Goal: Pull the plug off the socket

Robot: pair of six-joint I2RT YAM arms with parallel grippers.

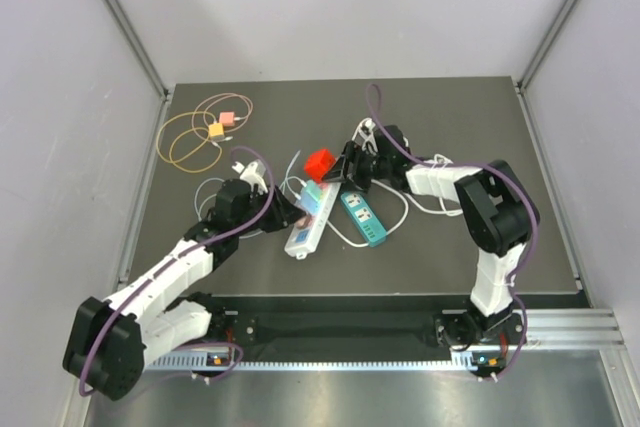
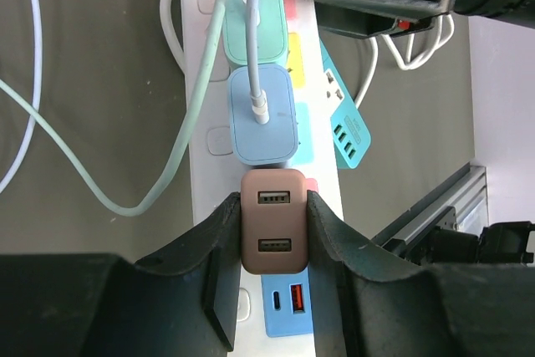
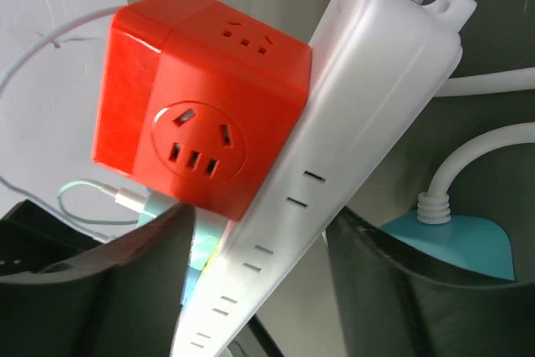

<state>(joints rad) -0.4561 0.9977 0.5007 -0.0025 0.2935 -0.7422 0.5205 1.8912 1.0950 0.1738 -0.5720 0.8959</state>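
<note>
A brown two-port USB plug [image 2: 272,223] sits in the white socket strip [image 2: 209,206], and my left gripper [image 2: 272,206] is shut on its two sides. Beyond it on the same strip are a light-blue plug [image 2: 262,119] and a mint plug [image 2: 255,27], each with a cable. At the strip's far end a red cube adapter [image 3: 201,98] is plugged in. My right gripper [image 3: 259,232] is open and straddles the strip [image 3: 359,81] just below the cube, with a gap at its right finger [image 3: 393,290]. From above, the strip [image 1: 305,227] lies between both grippers.
A teal power strip [image 1: 364,217] lies right of the white one, with white cable loops [image 1: 420,202] by the right arm. At the back left, orange [image 1: 215,130] and pink [image 1: 227,118] chargers lie on coiled cables. Grey walls enclose the table.
</note>
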